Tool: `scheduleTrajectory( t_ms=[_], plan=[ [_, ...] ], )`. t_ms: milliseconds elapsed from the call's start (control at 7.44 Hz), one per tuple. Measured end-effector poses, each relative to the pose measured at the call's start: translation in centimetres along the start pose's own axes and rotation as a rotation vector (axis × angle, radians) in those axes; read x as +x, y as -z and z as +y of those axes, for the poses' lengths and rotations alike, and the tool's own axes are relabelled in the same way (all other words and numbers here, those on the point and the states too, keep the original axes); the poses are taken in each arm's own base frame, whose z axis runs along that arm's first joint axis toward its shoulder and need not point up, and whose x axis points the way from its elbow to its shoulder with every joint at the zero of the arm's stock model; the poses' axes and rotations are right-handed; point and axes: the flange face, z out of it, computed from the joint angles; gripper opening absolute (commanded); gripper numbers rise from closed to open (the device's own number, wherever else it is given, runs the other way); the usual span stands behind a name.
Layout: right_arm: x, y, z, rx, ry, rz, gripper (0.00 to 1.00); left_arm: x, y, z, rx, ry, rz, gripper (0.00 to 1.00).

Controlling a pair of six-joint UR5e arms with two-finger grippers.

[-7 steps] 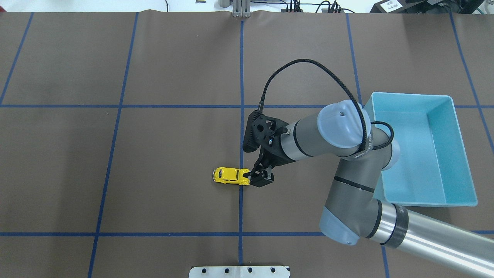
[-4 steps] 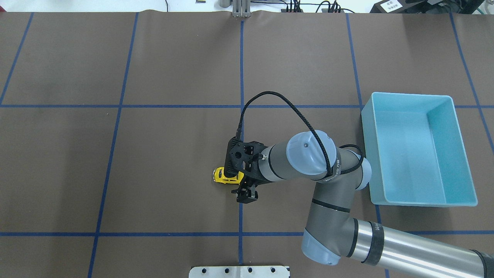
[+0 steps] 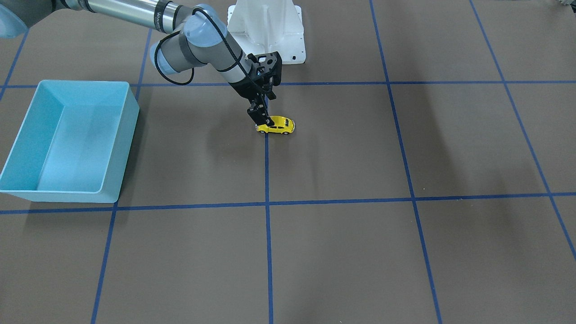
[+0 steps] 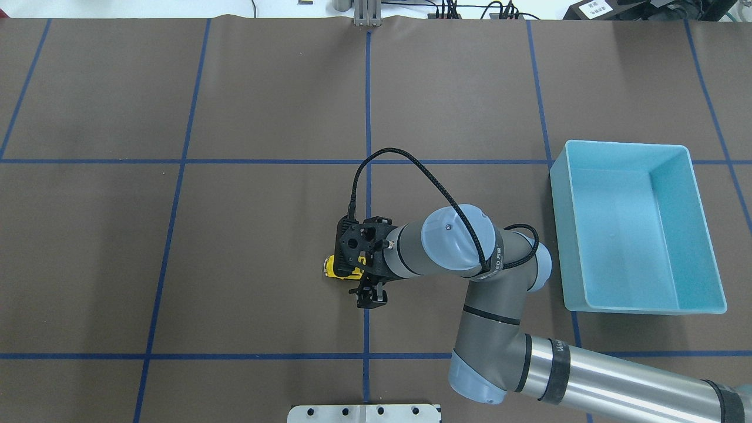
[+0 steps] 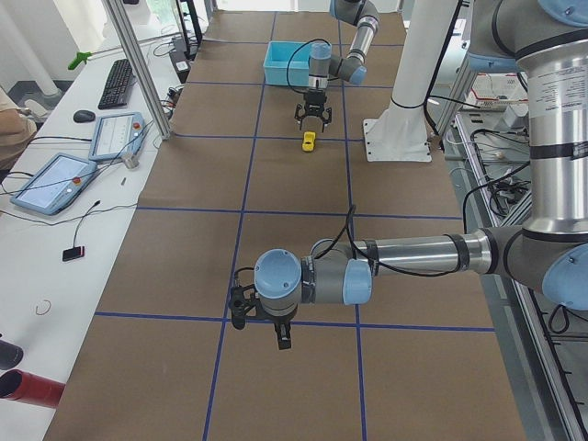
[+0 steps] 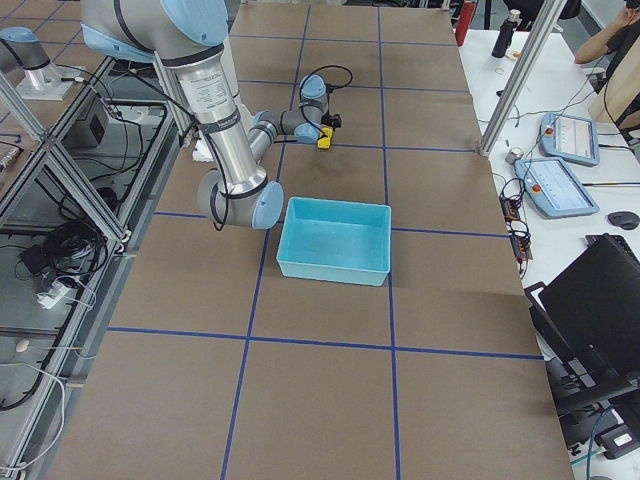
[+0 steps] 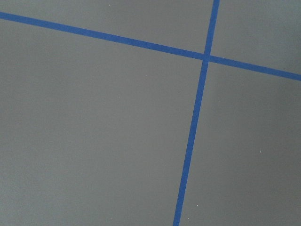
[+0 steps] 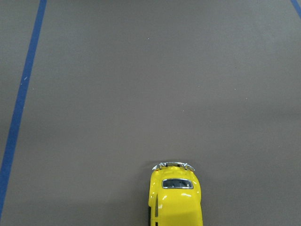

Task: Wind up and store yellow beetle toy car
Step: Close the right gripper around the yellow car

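The yellow beetle toy car [image 4: 339,268] stands on its wheels on the brown mat by the centre blue line, and it also shows in the front view [image 3: 279,125]. My right gripper [image 4: 371,298] hangs open and empty at the end of the car nearest the bin, on the robot's side. One fingertip [image 3: 268,120] is right at the car body. The wrist mount hides part of the car from overhead. The right wrist view shows the car's roof and rear window [image 8: 175,200] at the bottom edge. My left gripper [image 5: 280,333] shows only in the left side view, high over the mat, and I cannot tell its state.
The light blue bin [image 4: 646,309] stands empty on the robot's right, also in the front view [image 3: 128,148]. The white robot base [image 3: 265,31] is behind the car. A metal plate [image 4: 364,413] sits at the mat's near edge. Blue tape lines grid the mat.
My right arm has swung toward the robot and to the left. The gripper moved from the car's end to its robot-side corner, and the wrist mount now covers part of the car. The car stayed put.
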Motion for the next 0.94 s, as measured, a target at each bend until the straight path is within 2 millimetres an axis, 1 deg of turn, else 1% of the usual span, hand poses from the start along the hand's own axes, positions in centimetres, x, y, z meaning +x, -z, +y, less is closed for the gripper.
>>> scheduleTrajectory(
  t_ms=[134,269,672,941],
  plan=[
    [0.2,-0.5,0.0,-0.007,0.000,0.002,1.00,0.0,0.0,0.0,0.000,0.000,0.000,1.00],
    [0.6,-1.4,-0.1,-0.020,-0.003,0.004,1.00,0.0,0.0,0.0,0.000,0.000,0.000,1.00],
    [2.0,-4.1,-1.1,-0.026,-0.006,0.018,1.00,0.0,0.0,0.0,0.000,0.000,0.001,1.00],
    [2.1,-4.8,-1.3,-0.027,-0.010,0.018,1.00,0.0,0.0,0.0,-0.001,0.000,0.001,1.00]
  ],
)
